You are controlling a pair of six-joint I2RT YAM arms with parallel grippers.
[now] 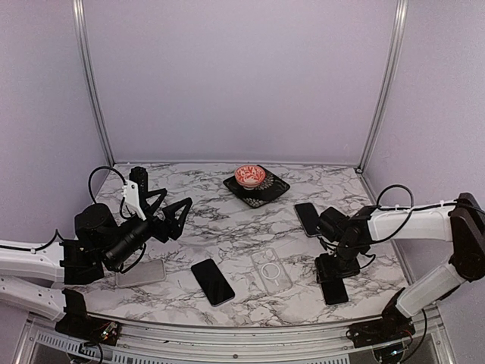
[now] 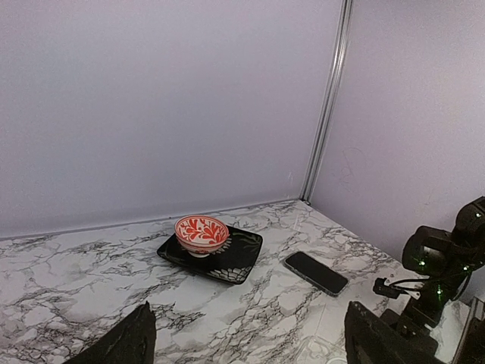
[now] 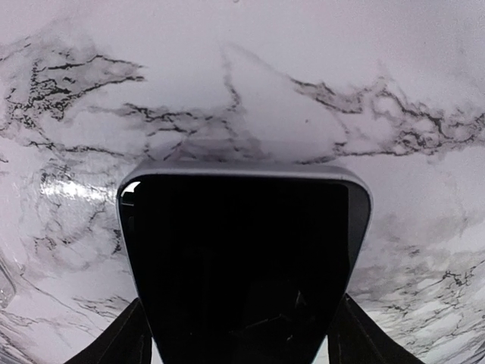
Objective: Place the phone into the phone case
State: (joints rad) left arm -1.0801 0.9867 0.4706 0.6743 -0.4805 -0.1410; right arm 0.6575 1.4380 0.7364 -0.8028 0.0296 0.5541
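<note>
A black phone [image 3: 242, 258] lies on the marble table near the front right; it also shows in the top view [image 1: 334, 291]. My right gripper [image 1: 337, 269] is low over it, its two fingers pressed against the phone's long sides, shut on it [image 3: 242, 343]. A clear phone case [image 1: 271, 270] lies flat to its left, empty. My left gripper [image 1: 173, 209] is open and empty, raised above the left side of the table; in the left wrist view [image 2: 250, 345] its fingertips [image 2: 136, 341] frame the table.
A second black phone [image 1: 212, 281] lies at front centre and a third [image 1: 307, 218] at the right, also in the left wrist view [image 2: 317, 273]. A grey case or phone [image 1: 141, 273] lies under the left arm. A red bowl [image 1: 250, 176] sits on a black tray [image 1: 274, 189] at the back.
</note>
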